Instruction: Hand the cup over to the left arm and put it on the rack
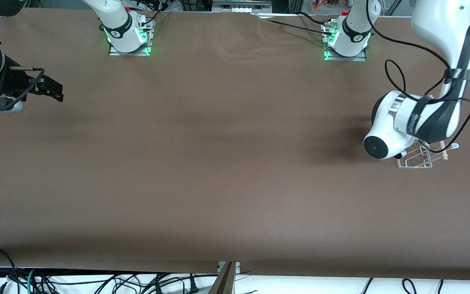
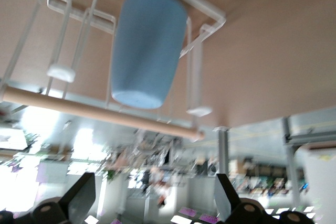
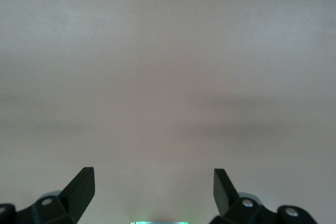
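Observation:
The light blue cup [image 2: 147, 51] sits upturned on the white wire rack [image 2: 206, 13], over its prongs and beside the wooden dowel [image 2: 94, 111]. My left gripper [image 2: 152, 199] is open and empty, drawn back a little from the cup. In the front view the rack [image 1: 416, 160] stands at the left arm's end of the table, and the left arm's wrist [image 1: 398, 122] hides the cup and the gripper. My right gripper [image 1: 51, 89] waits open and empty above the right arm's end of the table, and it also shows in the right wrist view [image 3: 153, 190].
The brown table [image 1: 218, 163] is bare apart from the rack. The arm bases [image 1: 129, 36] stand along its edge farthest from the front camera. Cables hang below the nearest edge [image 1: 96, 281].

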`<move>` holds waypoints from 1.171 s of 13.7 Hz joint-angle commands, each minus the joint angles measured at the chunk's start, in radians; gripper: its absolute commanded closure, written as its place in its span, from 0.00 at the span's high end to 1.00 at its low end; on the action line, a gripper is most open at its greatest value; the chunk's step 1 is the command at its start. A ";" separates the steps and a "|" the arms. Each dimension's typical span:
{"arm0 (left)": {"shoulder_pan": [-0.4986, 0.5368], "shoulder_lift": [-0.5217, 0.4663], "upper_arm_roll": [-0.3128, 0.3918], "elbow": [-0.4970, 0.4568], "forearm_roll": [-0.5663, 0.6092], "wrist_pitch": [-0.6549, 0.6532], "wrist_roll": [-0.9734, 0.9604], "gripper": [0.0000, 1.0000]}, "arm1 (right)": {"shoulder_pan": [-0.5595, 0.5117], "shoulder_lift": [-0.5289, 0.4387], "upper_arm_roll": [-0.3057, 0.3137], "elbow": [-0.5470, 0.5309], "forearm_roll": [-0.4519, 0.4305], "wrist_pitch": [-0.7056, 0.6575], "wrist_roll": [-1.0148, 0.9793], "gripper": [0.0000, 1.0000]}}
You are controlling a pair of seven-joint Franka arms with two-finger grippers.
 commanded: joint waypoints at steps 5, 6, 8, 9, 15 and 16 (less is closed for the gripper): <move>-0.004 -0.028 -0.012 0.239 -0.406 0.003 -0.301 1.00 | -0.017 -0.002 0.009 0.006 -0.003 0.001 -0.025 1.00; -0.005 -0.032 -0.019 0.258 -0.446 0.005 -0.363 1.00 | -0.017 -0.002 0.007 0.010 -0.003 0.002 -0.025 1.00; -0.004 -0.049 -0.027 0.311 -0.518 0.006 -0.470 1.00 | -0.017 -0.001 0.004 0.010 -0.003 0.005 -0.023 1.00; -0.004 -0.057 -0.032 0.338 -0.546 0.005 -0.521 1.00 | -0.017 0.001 0.005 0.011 -0.002 0.005 -0.023 1.00; -0.028 -0.340 0.017 0.220 -0.662 0.237 -0.549 1.00 | -0.015 0.006 0.004 0.013 -0.002 0.007 -0.023 1.00; -0.024 -0.377 0.037 0.182 -0.708 0.276 -0.548 1.00 | -0.015 0.006 0.004 0.013 -0.002 0.007 -0.023 1.00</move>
